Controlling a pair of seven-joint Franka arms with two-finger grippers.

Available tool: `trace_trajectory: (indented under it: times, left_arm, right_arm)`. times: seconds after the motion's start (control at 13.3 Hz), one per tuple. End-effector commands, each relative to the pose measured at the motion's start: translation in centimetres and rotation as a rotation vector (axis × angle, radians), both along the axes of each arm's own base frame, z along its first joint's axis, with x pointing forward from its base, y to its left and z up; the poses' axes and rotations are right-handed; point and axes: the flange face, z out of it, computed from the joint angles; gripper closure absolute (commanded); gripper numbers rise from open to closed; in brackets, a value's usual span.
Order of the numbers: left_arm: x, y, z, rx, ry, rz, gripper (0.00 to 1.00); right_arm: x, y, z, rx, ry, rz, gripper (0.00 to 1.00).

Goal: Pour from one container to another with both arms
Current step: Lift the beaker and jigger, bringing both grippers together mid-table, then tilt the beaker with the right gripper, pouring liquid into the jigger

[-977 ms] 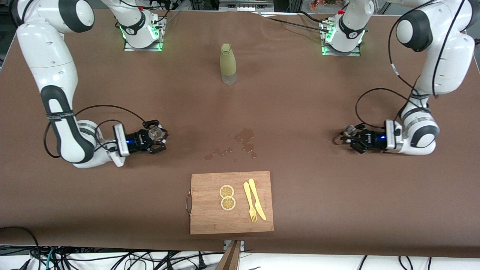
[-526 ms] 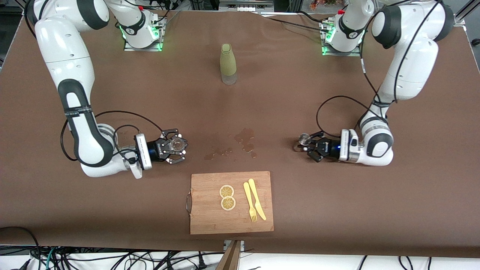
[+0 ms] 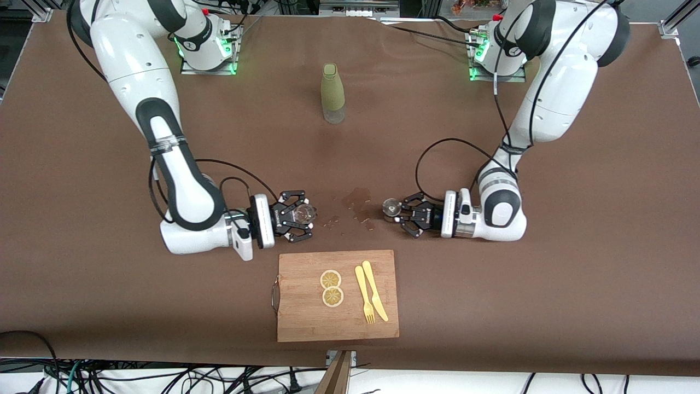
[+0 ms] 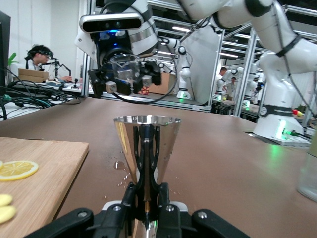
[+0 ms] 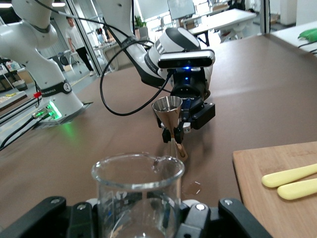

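My right gripper [image 3: 302, 215] is shut on the clear glass cup [image 3: 304, 213], held upright well above the brown table beside the wet patch. In the right wrist view the cup [image 5: 137, 191] fills the foreground between the fingers, and the silver jigger [image 5: 167, 111] shows farther off. My left gripper [image 3: 399, 211] is shut on the jigger [image 3: 391, 206], gripping its narrow waist, over the table at the wet patch's other edge. The left wrist view shows the jigger [image 4: 147, 144] upright with its round rim up, and the cup [image 4: 124, 67] farther off in the right gripper. The two containers face each other, apart.
A wet patch [image 3: 358, 201] stains the brown cloth between the grippers. A wooden cutting board [image 3: 306, 320] with two lemon slices [image 3: 331, 287] and a yellow fork and knife [image 3: 371, 298] lies nearer the camera. A tall olive-green bottle [image 3: 332, 93] stands farther back, mid-table.
Both arms have swung in from the table's ends toward the middle, each carrying its container, so the cup and the jigger now stand much closer together.
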Motion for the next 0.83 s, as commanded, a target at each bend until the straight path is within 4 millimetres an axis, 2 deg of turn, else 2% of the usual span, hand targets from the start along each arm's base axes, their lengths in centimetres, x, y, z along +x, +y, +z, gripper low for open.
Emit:
trace_trajectory:
  times: [0.0,0.23,0.38,0.45,0.75]
  left_arm:
    - [-0.2,-3.1,-0.1,-0.001,-0.004,0.039,1.00]
    - [-0.5,-5.2,-0.1,0.018,0.005,0.034,1.00]
    - [-0.5,-6.4,-0.2,0.010,0.008,0.049,1.00]
    - [-0.4,-6.8,-0.2,0.004,0.007,0.055,1.00]
    - [-0.5,-8.4,-0.4,0.018,0.017,0.066,1.00]
  right_arm:
    - [-0.7,2.5,2.3,-0.100,0.025,0.001,1.00]
    - [-1.6,3.6,2.7,-0.221,0.073,0.025,1.00]
    - [-3.0,6.3,4.1,-0.263,0.074,0.055,1.00]
    - [-3.5,7.2,4.0,-0.290,0.080,0.063,1.00]
    - [-3.9,8.8,4.9,-0.392,0.084,0.059,1.00]
